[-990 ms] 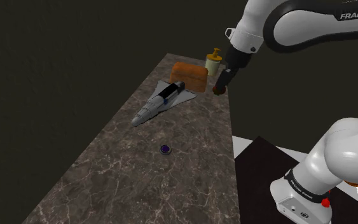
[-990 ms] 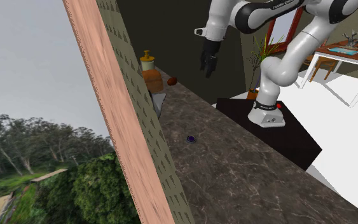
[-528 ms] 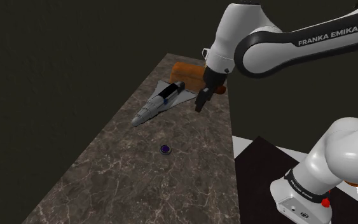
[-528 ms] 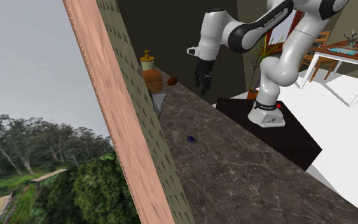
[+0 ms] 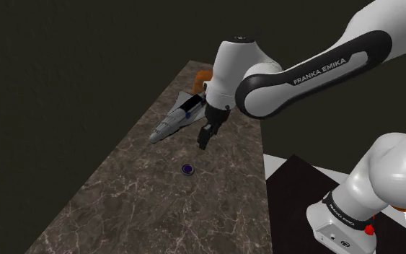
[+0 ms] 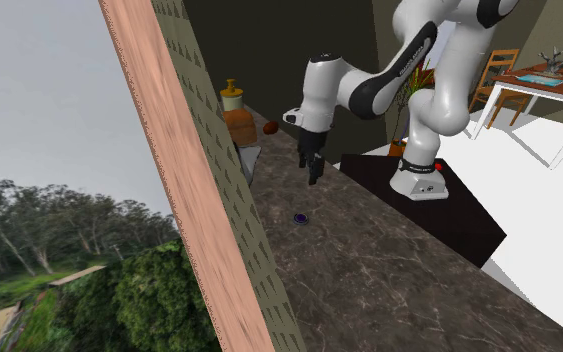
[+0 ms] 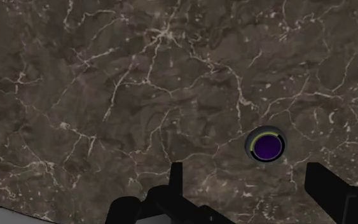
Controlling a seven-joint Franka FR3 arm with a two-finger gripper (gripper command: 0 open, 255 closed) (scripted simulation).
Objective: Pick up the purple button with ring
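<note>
Nothing's been picked up yet. The purple button with ring point(image 5: 187, 169) sits flat on the dark marbled worktop point(image 5: 136, 195), around the centre of the shoulder view, and nothing's touching it. The hand point(image 5: 203, 139) hangs in the air just up and right of it in that frame, fingers spread wide with nothing between them. The second exterior view tells the same story: hand point(image 6: 315, 176) above, purple button with ring point(image 6: 301, 218) lower down near the frame's middle, with a clear gap between them. On the wrist camera it point(image 7: 266, 145) lies just past the fingertips, within the span of the spread fingers but nearer one than the other. My read: the approach is roughly lined up, but the drop, squeeze and lift are all left to do.
</note>
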